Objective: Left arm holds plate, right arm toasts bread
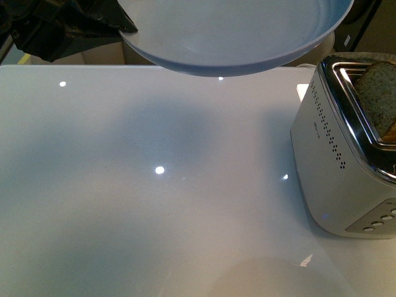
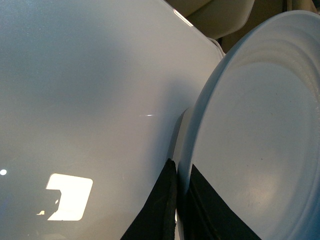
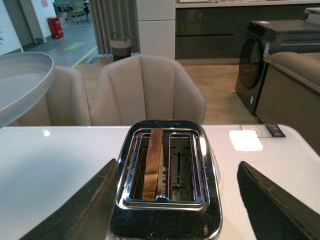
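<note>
The pale blue-grey plate (image 1: 235, 34) hangs above the far side of the white table, with my left gripper (image 1: 127, 26) shut on its rim. In the left wrist view the black fingers (image 2: 157, 210) pinch the plate (image 2: 255, 140) edge. One slice of speckled brown bread (image 1: 378, 96) stands upright in a slot of the silver toaster (image 1: 337, 161) at the right. Seen from the right wrist, the bread (image 3: 153, 162) sits in one slot and the other slot is empty. My right gripper (image 3: 172, 200) is open, its fingers spread to either side of the toaster (image 3: 167, 210), holding nothing.
The glossy white table (image 1: 154, 198) reflects ceiling lights. Beige chairs (image 3: 147, 90) stand past its far edge. A bright white patch of reflected light lies on the table beyond the toaster. A dark washing machine (image 3: 260, 55) is farther back.
</note>
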Robot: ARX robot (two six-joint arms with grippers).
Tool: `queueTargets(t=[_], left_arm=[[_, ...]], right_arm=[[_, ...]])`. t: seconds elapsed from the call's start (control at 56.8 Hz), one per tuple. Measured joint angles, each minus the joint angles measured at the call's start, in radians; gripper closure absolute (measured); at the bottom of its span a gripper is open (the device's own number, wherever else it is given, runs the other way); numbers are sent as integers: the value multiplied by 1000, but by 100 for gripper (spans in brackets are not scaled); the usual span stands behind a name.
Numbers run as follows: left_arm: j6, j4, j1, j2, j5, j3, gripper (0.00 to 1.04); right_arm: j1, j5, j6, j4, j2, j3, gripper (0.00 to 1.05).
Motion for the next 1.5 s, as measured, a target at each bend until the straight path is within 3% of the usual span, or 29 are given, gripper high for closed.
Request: queueTargets(t=[0.176,0.721,0.827,1.109,1.32,1.496], left_arm=[[0,0,0,0,0,0,102],[0,0,0,0,0,0,102],[5,-153,-11,5,-132,56,102],[10,-208,2,5,-138,88,102],[39,-203,83,6,-71,101,102],[160,-160,261,56,-13,130,102]], right_arm=[[0,0,0,0,0,0,7],[0,0,0,0,0,0,9],[0,-1,0,0,0,0,9],[0,0,0,0,0,0,9],[0,0,0,0,0,0,9],[0,0,0,0,0,0,9]])
